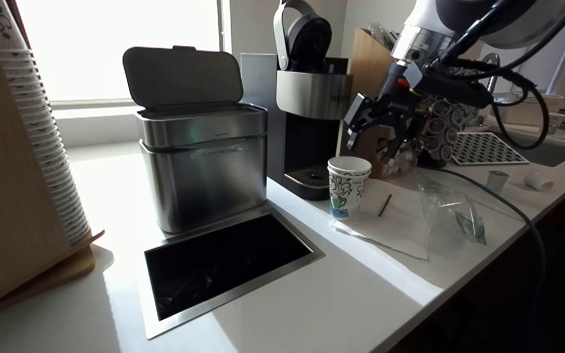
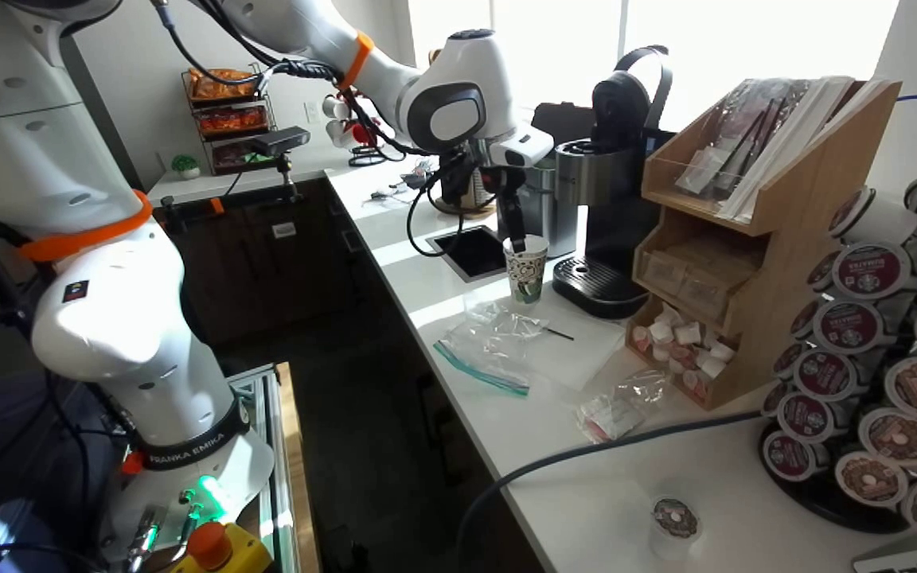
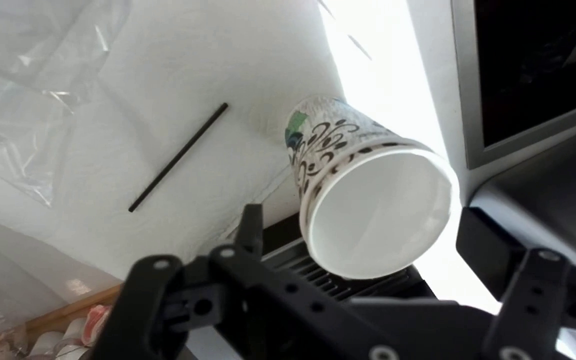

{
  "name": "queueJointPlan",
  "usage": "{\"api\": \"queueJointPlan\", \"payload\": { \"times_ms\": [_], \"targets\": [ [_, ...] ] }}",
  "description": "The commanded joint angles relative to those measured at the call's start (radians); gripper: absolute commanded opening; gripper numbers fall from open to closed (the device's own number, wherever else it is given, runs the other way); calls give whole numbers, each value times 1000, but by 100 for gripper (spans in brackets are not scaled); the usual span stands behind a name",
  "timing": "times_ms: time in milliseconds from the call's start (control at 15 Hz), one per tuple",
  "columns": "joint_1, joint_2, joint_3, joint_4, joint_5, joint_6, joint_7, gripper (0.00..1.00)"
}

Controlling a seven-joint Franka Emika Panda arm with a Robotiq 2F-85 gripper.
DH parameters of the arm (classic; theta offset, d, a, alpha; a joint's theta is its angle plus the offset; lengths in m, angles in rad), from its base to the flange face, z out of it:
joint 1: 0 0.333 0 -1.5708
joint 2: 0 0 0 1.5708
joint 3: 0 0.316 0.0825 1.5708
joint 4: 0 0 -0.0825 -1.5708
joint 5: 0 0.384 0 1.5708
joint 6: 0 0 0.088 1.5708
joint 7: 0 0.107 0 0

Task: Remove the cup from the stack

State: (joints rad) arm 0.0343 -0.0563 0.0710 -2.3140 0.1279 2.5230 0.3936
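The stack of two nested white paper cups with a green and dark print stands upright on the counter, in both exterior views [image 1: 345,193] [image 2: 526,278]. The doubled rim shows. The cup on top [image 1: 349,165] sits inside the lower one, with only its rim band and inside visible. In the wrist view I look into the top cup [image 3: 378,215], with the stack's printed side [image 3: 323,132] beyond. My gripper [image 1: 368,146] is open and empty, just above the rim. In the wrist view the gripper [image 3: 370,240] has a finger on either side of the rim, with gaps.
A coffee machine [image 1: 314,93] and a steel recycle bin [image 1: 204,171] stand behind, near a square counter opening [image 1: 233,260]. A dark stick [image 3: 178,157] and a clear bag [image 2: 490,342] lie beside the stack. A wooden organizer [image 2: 793,270] stands nearby.
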Motion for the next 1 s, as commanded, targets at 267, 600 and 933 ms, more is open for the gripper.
{"api": "queueJointPlan", "payload": {
  "times_ms": [267,600,933],
  "targets": [
    [-3,11,-5,-5,-93,-24,19,50],
    [-1,30,-6,0,-120,-20,22,32],
    [0,41,-8,0,-129,-16,26,13]
  ]
}}
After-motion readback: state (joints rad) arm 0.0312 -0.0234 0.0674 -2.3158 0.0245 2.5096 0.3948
